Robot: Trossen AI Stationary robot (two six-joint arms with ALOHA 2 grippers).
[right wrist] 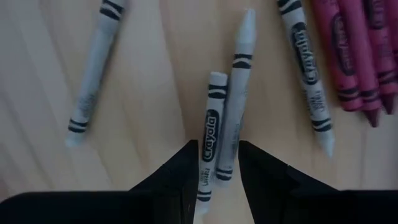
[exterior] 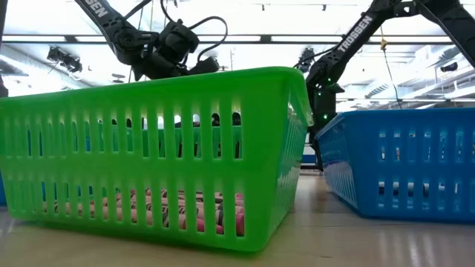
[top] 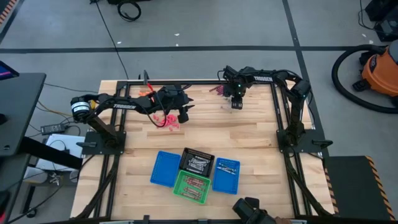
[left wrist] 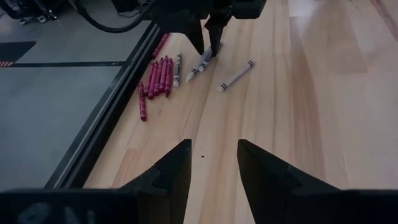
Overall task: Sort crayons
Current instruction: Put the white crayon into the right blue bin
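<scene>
Sitting closest to the low camera, filling the left and centre of that frame: bright green plastic mesh basket point(exterior: 159, 148), with a layer of reddish crayons point(exterior: 148, 211) showing through the bottom slots. Just to its right, a blue plastic mesh basket point(exterior: 404, 163). From the high view, lying at lower centre of the light wooden table point(top: 261, 143): an empty blue basket, a black mesh basket point(top: 197, 160) holding silvery-grey crayons point(top: 199, 163), the green one below it, and the blue one at point(top: 226, 175).

Hovering further up, left of centre: left gripper point(top: 182, 111), fingers parted with nothing between them, wrist view showing bare wood in the gap point(left wrist: 211, 163). Lying right beside it, a loose pile of small pink-red pieces.

Working further back, upper centre of the high frame: right gripper point(top: 236, 102), lowered onto the table. In its own wrist view point(right wrist: 216, 163), fingers spread a bit and straddling a pair of silvery-grey paper-wrapped crayons point(right wrist: 219, 130) lying side by side and touching; not clamped yet as far as visible. Two more grey sticks resting apart: one at upper left point(right wrist: 93, 68), one at upper right point(right wrist: 308, 74). Dark maroon crayons point(right wrist: 357, 56) bunching together at the far upper right, near the table's black frame edge point(left wrist: 118, 106).
</scene>
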